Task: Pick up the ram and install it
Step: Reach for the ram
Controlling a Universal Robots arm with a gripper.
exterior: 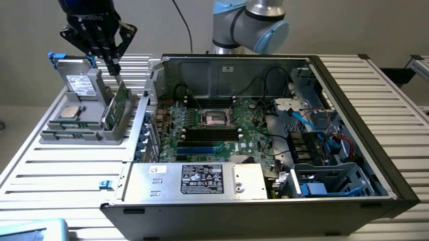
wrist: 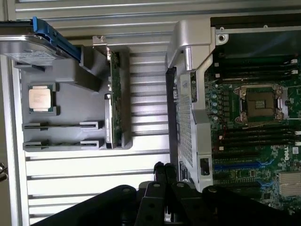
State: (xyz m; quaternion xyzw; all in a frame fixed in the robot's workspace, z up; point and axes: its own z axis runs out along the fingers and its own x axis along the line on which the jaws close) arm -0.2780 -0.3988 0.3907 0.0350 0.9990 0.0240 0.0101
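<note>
Above the table slats between the grey parts holder (exterior: 112, 131) at the exterior view's left and the open computer case, the gripper (exterior: 114, 68) is seen poised with its jaws drawn together and nothing caught between them. It hangs off to the side of the tall green card (exterior: 118, 108), which stands at the holder's side nearest the open computer case (exterior: 348, 85). The ram (wrist: 61, 125) is judged to be the thin strip seated edge-on in one of the holder's two long slots (a second such strip is seen in the slot beside it), just beside the square processor chip (exterior: 70, 111) and apart from the jaws. Nothing has yet been lifted, and the black memory slots (exterior: 211, 133) on the motherboard appear unfilled, so the work is judged to be at the pick-up. For a clean pick, the jaws would have to be parted and squared across the stick's thin faces. The stick is best taken near the middle of its upper edge and drawn straight up out of its slot. Care is called for so that the green card and the processor chip are not brushed.
</note>
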